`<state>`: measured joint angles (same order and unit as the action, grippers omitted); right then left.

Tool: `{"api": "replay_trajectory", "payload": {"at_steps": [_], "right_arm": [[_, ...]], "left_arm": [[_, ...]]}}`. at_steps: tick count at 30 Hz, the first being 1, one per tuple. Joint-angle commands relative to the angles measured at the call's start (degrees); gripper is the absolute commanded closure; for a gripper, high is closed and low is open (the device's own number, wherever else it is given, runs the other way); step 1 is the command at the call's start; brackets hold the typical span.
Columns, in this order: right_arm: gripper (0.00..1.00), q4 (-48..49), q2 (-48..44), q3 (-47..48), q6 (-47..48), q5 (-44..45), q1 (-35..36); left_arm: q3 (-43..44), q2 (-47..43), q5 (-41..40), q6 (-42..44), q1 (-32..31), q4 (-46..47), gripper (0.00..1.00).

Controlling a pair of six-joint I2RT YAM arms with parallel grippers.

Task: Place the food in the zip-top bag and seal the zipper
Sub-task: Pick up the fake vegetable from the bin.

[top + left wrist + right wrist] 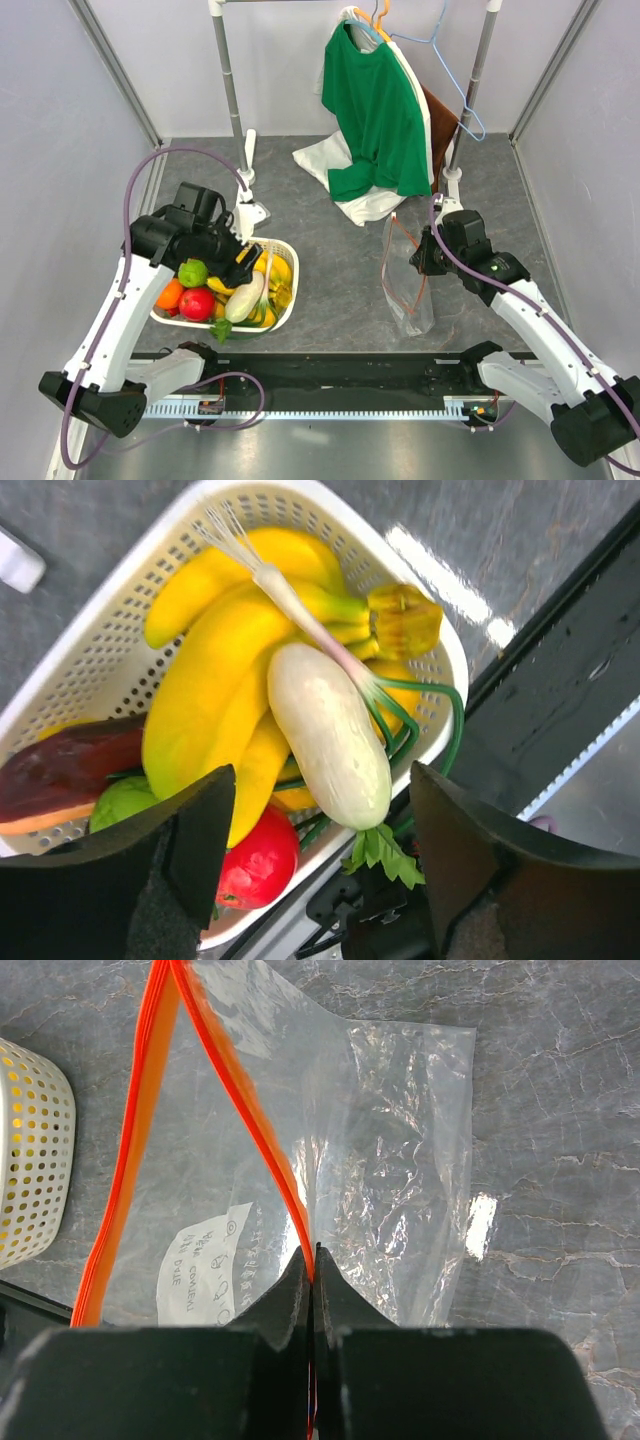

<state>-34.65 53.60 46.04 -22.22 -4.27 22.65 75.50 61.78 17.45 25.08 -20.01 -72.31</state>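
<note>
The food lies in a white lattice basket (291, 283) at the left: yellow bananas (210, 670), a white radish (330, 730), a red apple (258, 860), a green lime (122, 802), a dark red-brown piece (60, 770) and an orange (170, 294). My left gripper (238, 260) hovers just above the basket, open and empty (320, 780). The clear zip-top bag (408, 290) rests on the table at the right, its mouth gaping. My right gripper (425, 258) is shut on one side of the orange-red zipper strip (240, 1100) and holds it up (313, 1260).
A clothes rack stands at the back with a green shirt (375, 110), a white cloth (330, 165) and hangers. Its posts (232, 100) rise behind the basket and the bag. A black rail (330, 375) runs along the near edge.
</note>
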Motion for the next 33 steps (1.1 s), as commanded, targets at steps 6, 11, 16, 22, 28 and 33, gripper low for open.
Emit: {"api": "replay_trajectory", "payload": {"at_steps": [6,11,16,22,28,33], "right_arm": [[1.00,1.35,0.98,1.42,0.86,0.05,-0.16],[1.00,0.99,1.06,1.77,1.04,0.40,-0.24],[1.00,0.64,1.85,2.21,1.30,0.14,-0.24],[1.00,0.99,2.82,2.91,1.21,-0.21,-0.24],[1.00,0.99,2.65,2.74,1.12,-0.39,-0.15],[1.00,0.99,2.65,2.82,1.12,-0.30,-0.24]], "left_arm": [[-12.39,-1.22,-0.40,6.30,-3.54,-6.71,0.29],[-16.35,-0.34,-4.61,4.54,-4.42,-1.96,0.30],[-17.23,0.97,-7.60,2.43,-5.12,2.26,0.25],[-19.34,1.24,-10.68,0.58,-7.23,4.72,0.18],[-20.84,1.42,-12.18,-0.12,-8.55,5.60,0.19],[-18.39,1.50,-11.04,-0.21,-8.91,4.47,0.37]]}}
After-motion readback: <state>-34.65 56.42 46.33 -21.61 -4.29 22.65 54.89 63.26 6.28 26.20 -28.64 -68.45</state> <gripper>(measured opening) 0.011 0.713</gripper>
